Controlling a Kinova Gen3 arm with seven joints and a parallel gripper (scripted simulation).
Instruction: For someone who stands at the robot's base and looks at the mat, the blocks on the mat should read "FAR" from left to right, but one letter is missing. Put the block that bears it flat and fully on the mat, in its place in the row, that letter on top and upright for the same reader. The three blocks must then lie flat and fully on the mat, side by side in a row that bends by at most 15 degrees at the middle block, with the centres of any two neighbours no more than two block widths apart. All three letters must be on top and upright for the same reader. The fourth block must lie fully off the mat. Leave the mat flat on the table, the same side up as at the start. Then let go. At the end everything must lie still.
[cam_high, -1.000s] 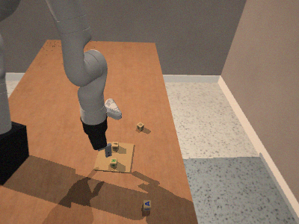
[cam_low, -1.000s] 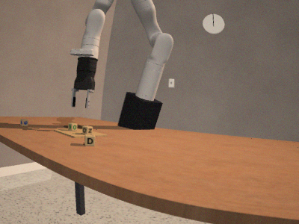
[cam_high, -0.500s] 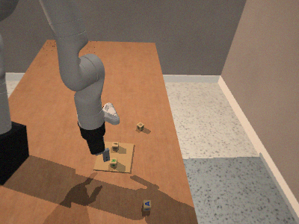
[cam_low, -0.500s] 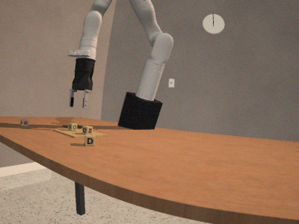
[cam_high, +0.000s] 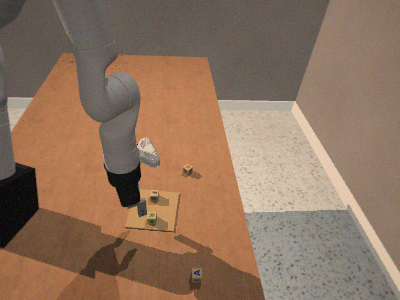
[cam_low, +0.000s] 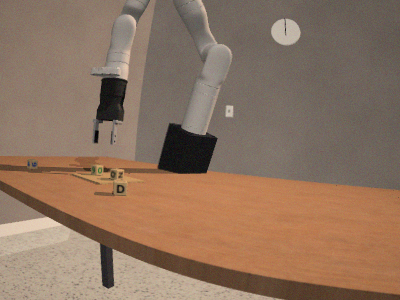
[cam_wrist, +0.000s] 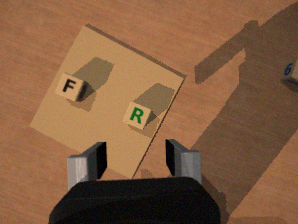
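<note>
Green R, black F on tan blocks; blue A, seemingly upturned; gripper released.

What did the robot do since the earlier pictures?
The open black two-finger gripper moved slightly towards the wooden blue-A block. It took nothing. That block, the F, R and D blocks and square tan mat stayed put.
</note>
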